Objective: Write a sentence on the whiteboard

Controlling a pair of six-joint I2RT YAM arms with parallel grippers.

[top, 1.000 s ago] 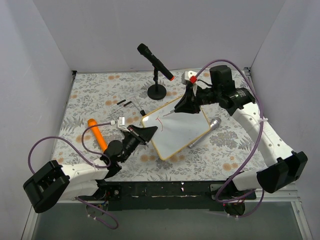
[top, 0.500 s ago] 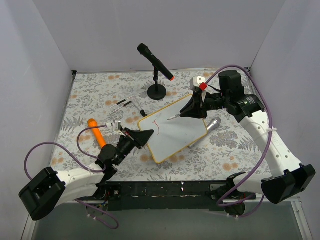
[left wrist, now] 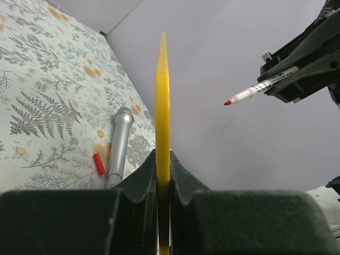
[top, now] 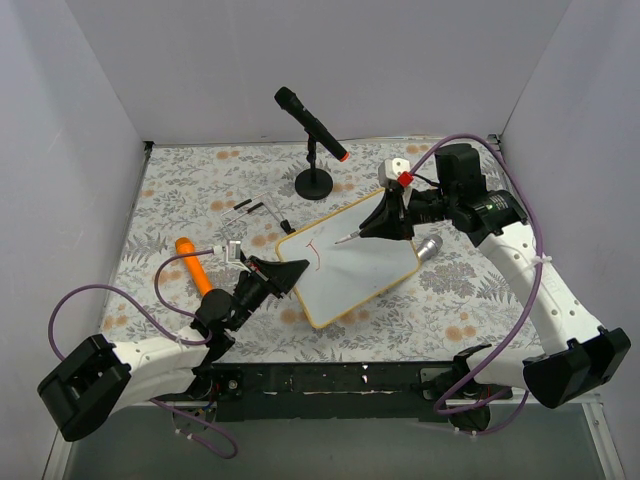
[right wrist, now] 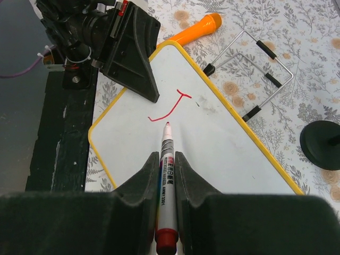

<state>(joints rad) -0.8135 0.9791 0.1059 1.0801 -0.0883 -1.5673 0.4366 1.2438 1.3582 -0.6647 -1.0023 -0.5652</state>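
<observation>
One red J is all of the sentence (right wrist: 170, 109) on the whiteboard (top: 355, 265), mid-way across the table (top: 190, 190). The left gripper (top: 290, 272) has its jaws clenched on the board's left corner. The right gripper (top: 372, 228) jaws grasp a red marker (right wrist: 166, 159), tip just beside the J.

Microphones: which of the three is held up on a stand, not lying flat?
The black microphone with the red tip, mounted tilted on the black round-based stand at the far side. The silver microphone and the orange microphone both lie flat.
</observation>
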